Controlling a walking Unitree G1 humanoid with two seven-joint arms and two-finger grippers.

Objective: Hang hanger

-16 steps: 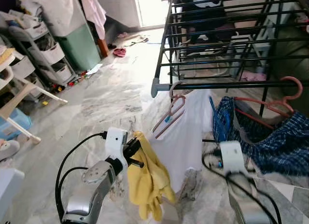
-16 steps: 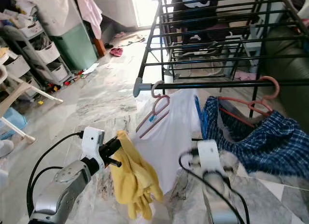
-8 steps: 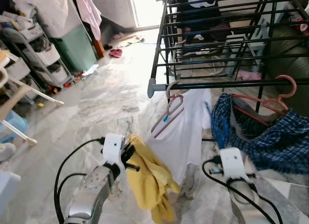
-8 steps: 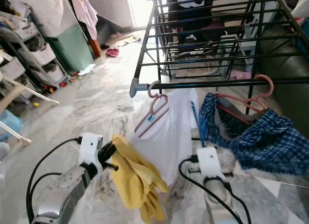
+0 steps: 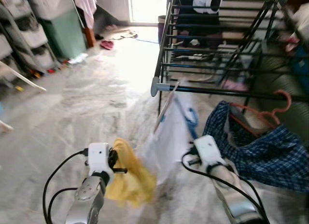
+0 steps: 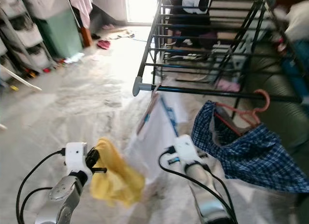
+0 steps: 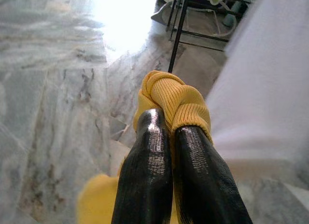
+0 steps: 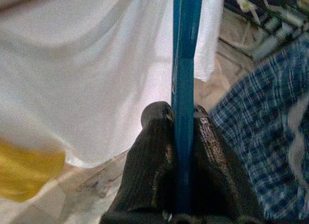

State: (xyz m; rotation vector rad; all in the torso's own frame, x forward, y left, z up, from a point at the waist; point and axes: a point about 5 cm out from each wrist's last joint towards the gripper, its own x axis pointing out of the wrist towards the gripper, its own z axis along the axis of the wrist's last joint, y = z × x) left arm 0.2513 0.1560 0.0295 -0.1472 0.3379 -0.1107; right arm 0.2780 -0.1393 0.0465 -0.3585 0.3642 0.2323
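1. The left gripper (image 7: 166, 125) is closed on a yellow cloth (image 5: 128, 178), which hangs low over the marble floor (image 5: 72, 108).
2. A white garment (image 5: 166, 139) hangs from the front bar of the black drying rack (image 5: 212, 38).
3. The right gripper (image 8: 181, 119) clamps the blue hanger (image 8: 183, 55), just beside the white garment and below the bar.
4. A plaid shirt (image 5: 263, 154) on a pink hanger (image 5: 275, 105) hangs at the right.

head pair downward — wrist views close-up
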